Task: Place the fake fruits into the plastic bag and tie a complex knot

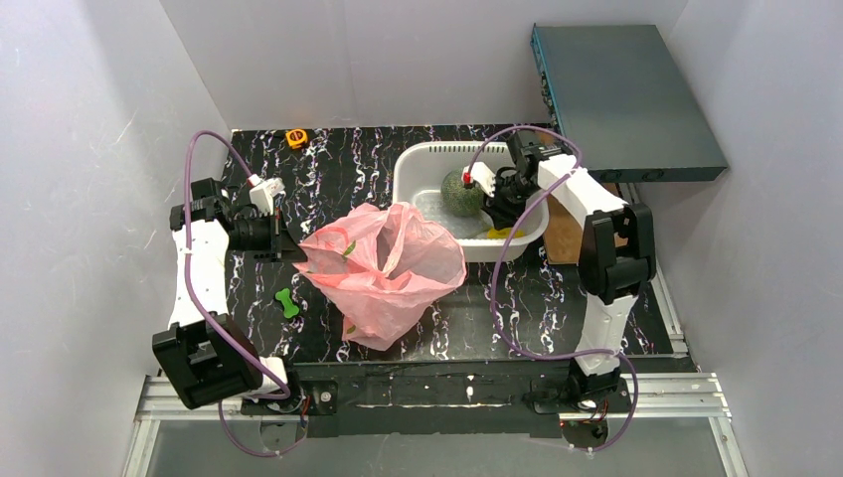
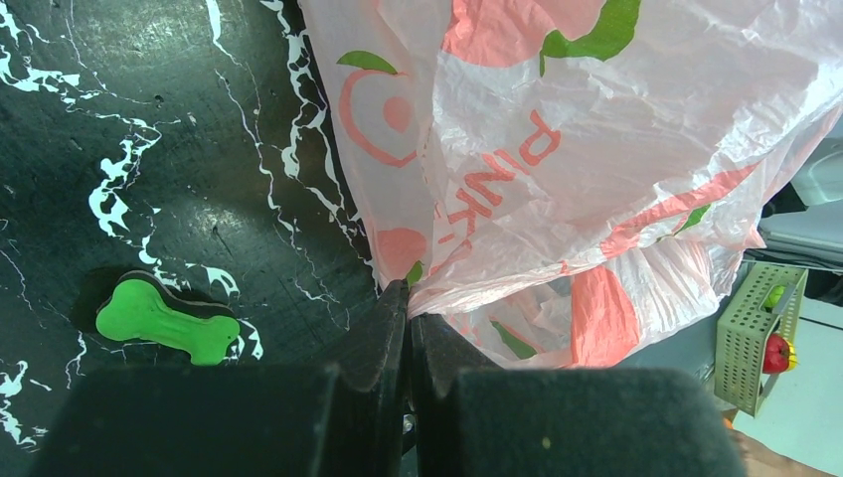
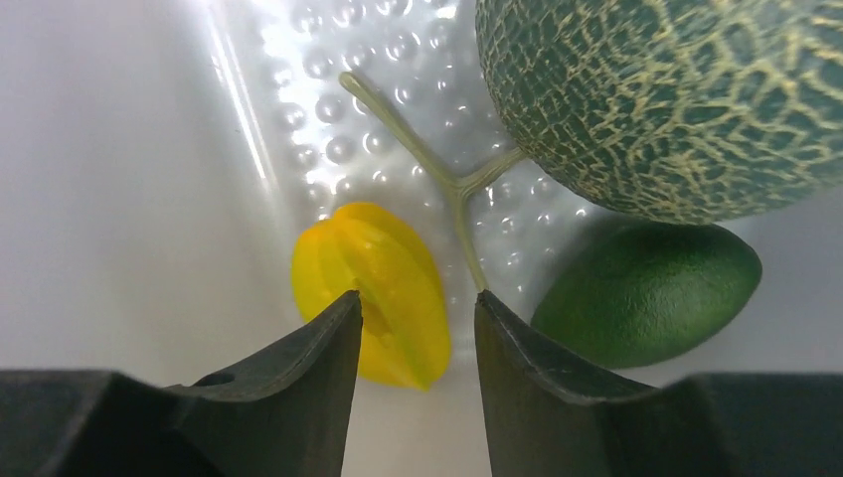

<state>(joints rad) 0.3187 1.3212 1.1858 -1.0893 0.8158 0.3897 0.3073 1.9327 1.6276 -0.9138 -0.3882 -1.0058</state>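
Small yellow ridged fake fruit (image 3: 373,288): lies on the floor of the white perforated plastic basket (image 3: 119,149), lower middle of the right wrist view. It sits directly ahead of the right end effector (image 3: 413,308). The fingers are spread, one tip to either side of the fruit's near end. The left tip overlaps the fruit in view; contact cannot be told.

Long axis of the fruit runs upper left to lower right, roughly in line with the fingers. Closing would therefore fall across its narrow width. Judgement: first pick, grasp about to be made.

Dark green fake avocado (image 3: 646,293): just right of the yellow fruit, outside the right fingertip. Round grey-green netted melon (image 3: 676,99): upper right, close above the avocado. All three are in the basket, none bagged.

Crinkly translucent pink plastic bag (image 1: 383,268): centre of the top view on the black marbled counter (image 1: 338,169), just left of the basket. Its top appears open.

Left end effector (image 2: 408,318): pressed together, pinching a fold of the bag's edge, well apart from the fruits. The right arm is the nearer one.

Bright green bone-shaped toy (image 2: 164,320): lower left of the left wrist view, on the counter, clear of the bag.
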